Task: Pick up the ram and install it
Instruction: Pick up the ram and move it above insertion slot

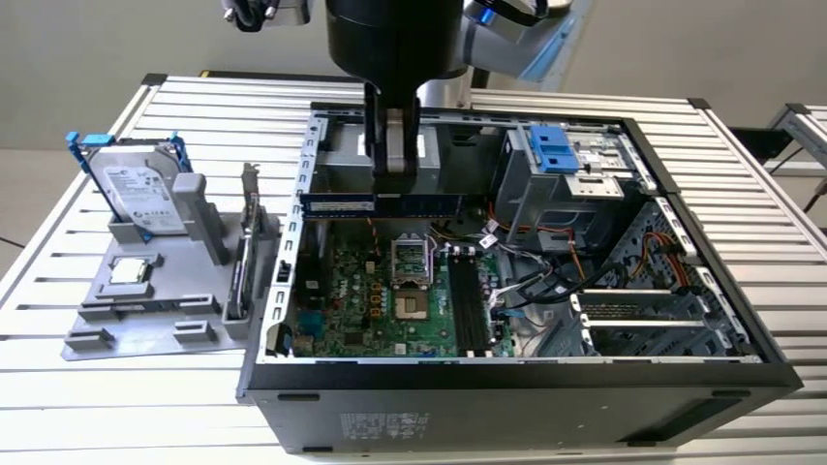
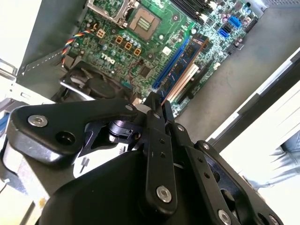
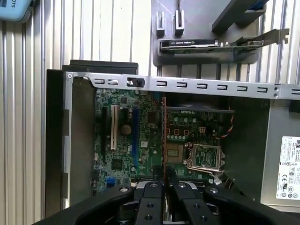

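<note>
Bright, even light washes the slatted table [image 1: 776,242] in the exterior view — soft shadow pools inside the computer case [image 1: 517,397]. In the second wrist view the black gripper [image 2: 157,101] looms dark against blown-out white patches.

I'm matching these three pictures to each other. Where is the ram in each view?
Exterior view: the ram hangs level in the end effector, over the open case.
First wrist view: the ram is edge-on, a thin strip running out from the end effector.
Second wrist view: the ram slants over the expansion slots.
Shared landmark: the CPU socket.
</note>
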